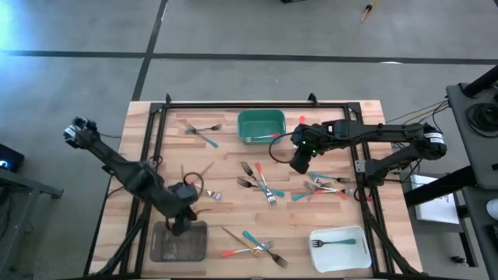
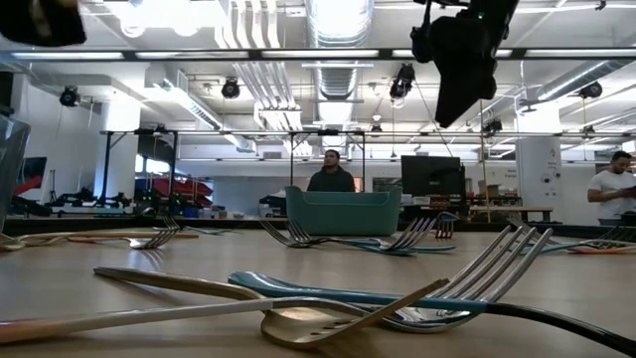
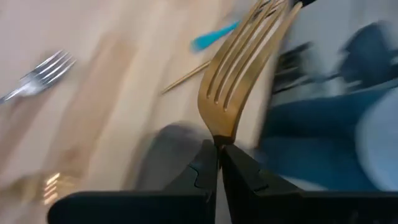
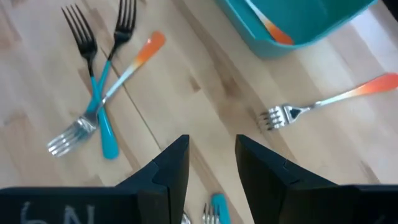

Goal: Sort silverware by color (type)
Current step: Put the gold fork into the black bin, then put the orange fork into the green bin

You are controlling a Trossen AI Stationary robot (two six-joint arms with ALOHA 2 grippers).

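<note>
Arms reached inward: left gripper (image 3: 217,163) clamped a gold fork (image 3: 239,74) above the grey tray (image 1: 179,243); right gripper (image 4: 211,163) hovered open near the green tray (image 1: 261,124).

Trays: three on the bench (image 1: 226,183) — green tray (image 1: 261,124), white tray (image 1: 340,248), grey tray (image 1: 179,243). Robot arms: two. In the white tray: one teal fork (image 1: 334,243). Loose forks beside the green tray are too tangled for a firm count.

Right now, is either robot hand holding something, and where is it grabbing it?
The left gripper pinches a slim gold metal fork at its neck, just below the tines. The right gripper holds nothing.
</note>
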